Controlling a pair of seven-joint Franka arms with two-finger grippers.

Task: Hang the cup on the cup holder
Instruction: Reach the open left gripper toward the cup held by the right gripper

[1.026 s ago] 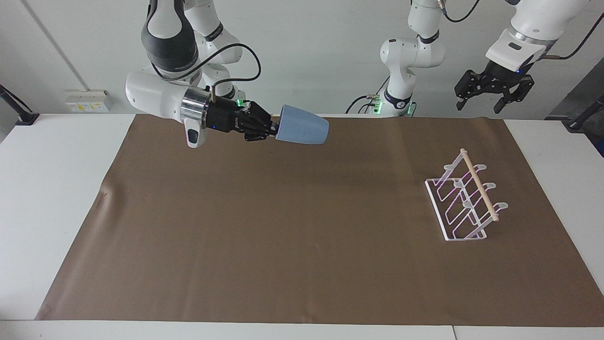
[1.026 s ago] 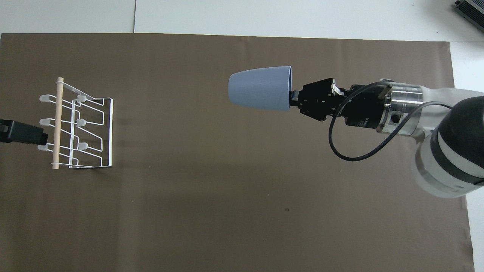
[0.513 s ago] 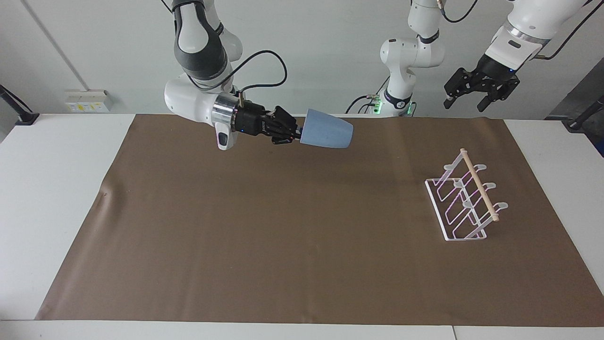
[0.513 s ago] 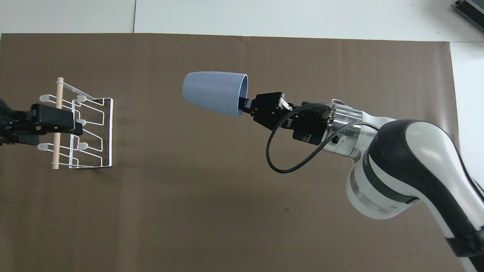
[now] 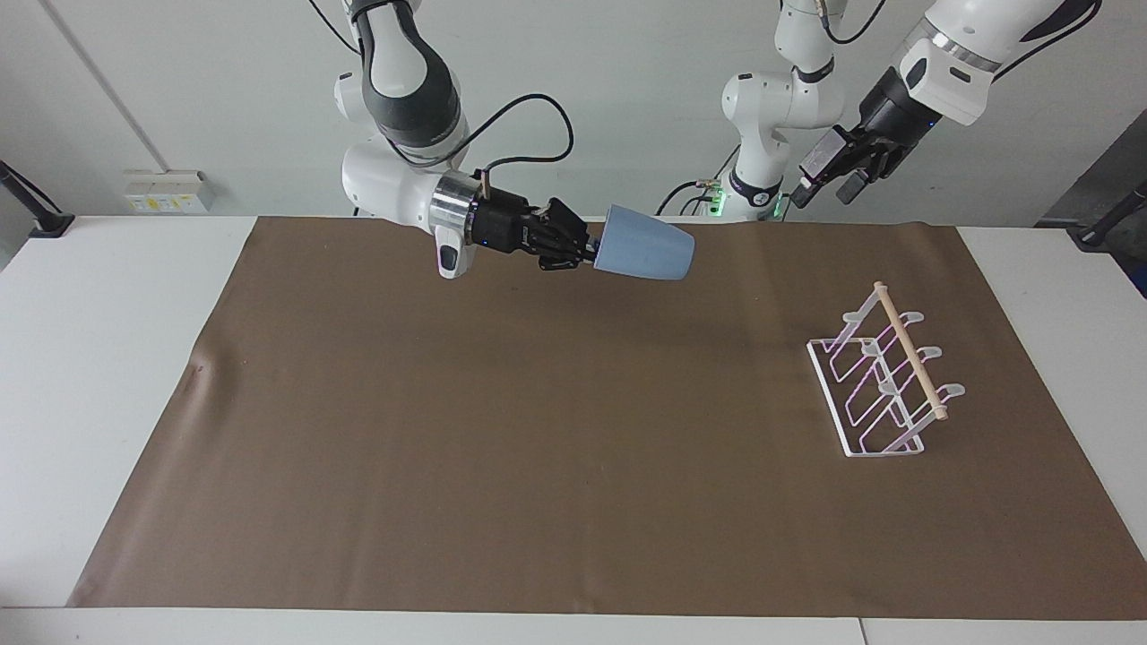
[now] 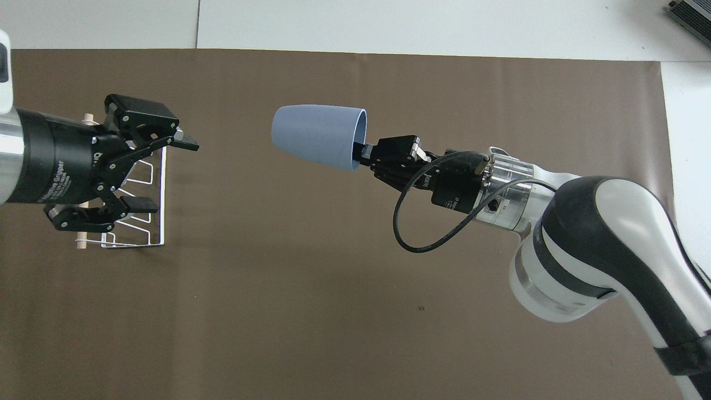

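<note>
The pale blue-grey cup [image 5: 647,255] is held on its side in the air, base pointing toward the left arm's end of the table. My right gripper [image 5: 597,253] is shut on its rim, over the mat's middle part. It also shows in the overhead view, the cup [image 6: 316,136] ahead of the right gripper [image 6: 358,151]. The white wire cup holder [image 5: 883,385] with its wooden dowel stands on the mat at the left arm's end. My left gripper [image 5: 826,185] is open and empty, raised high. In the overhead view the left gripper [image 6: 166,175] covers most of the cup holder [image 6: 164,222].
A brown mat [image 5: 538,448] covers most of the white table. A grey device [image 6: 691,14] lies at the table's corner farthest from the robots, at the right arm's end.
My right gripper has carried the cup toward the left arm's end of the table. My left gripper has risen and turned, and in the overhead view has come over the cup holder.
</note>
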